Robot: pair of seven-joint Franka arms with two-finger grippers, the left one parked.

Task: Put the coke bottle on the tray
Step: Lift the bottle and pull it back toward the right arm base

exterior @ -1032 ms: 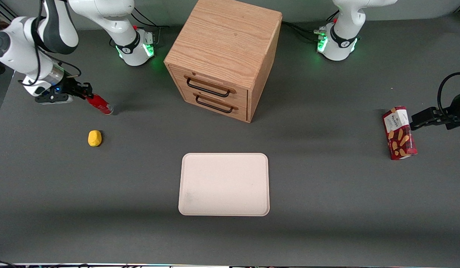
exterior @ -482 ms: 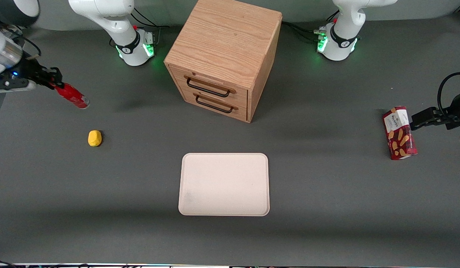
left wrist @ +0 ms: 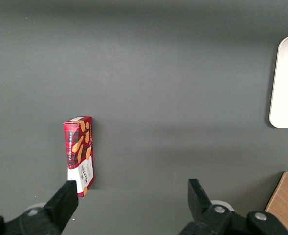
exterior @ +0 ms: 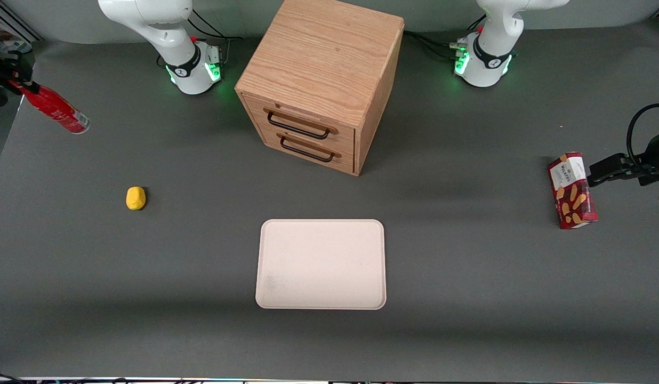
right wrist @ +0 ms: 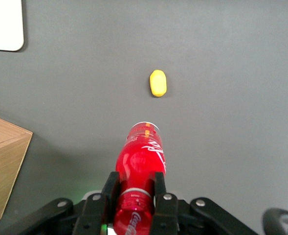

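Observation:
My right gripper (exterior: pixel 17 85) is shut on the neck end of the coke bottle (exterior: pixel 56 111), a slim glossy red bottle with white lettering and a silvery base. It holds the bottle tilted in the air at the working arm's end of the table, base pointing down toward the table. In the right wrist view the gripper (right wrist: pixel 134 193) clamps the bottle (right wrist: pixel 141 161) between both fingers. The tray (exterior: pixel 321 264), flat pale pinkish-cream, lies on the table nearer the front camera than the drawer cabinet; a corner of it shows in the right wrist view (right wrist: pixel 4 24).
A wooden two-drawer cabinet (exterior: pixel 321 80) stands at mid table. A small yellow object (exterior: pixel 135 198) lies below the held bottle, nearer the front camera. A red snack box (exterior: pixel 571 190) lies toward the parked arm's end.
My gripper has lifted the coke bottle off the table and carried it upward and outward toward the working arm's end of the table. Nothing else moved.

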